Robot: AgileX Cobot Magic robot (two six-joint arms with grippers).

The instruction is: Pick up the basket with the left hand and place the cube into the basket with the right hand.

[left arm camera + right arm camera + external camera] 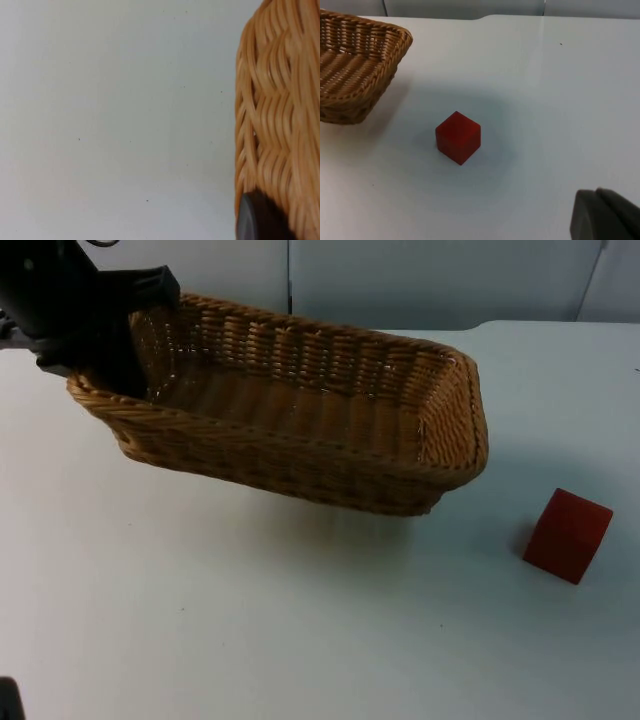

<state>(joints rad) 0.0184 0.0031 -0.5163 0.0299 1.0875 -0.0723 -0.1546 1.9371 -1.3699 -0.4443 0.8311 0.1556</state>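
Red cube (567,535), resting on the white table (250,630) nearest the top camera, lies at about 4 o'clock from the wicker basket (300,415) and apart from it; the right wrist view shows the cube (458,137) on one face with open table all round and one basket corner (360,65) at about 10 o'clock from it. Left gripper (125,370) is clamped on the basket's short end wall, apparently holding that end just off the table. Right gripper (605,215) hangs above the table near the cube, its fingers fully shut on nothing.
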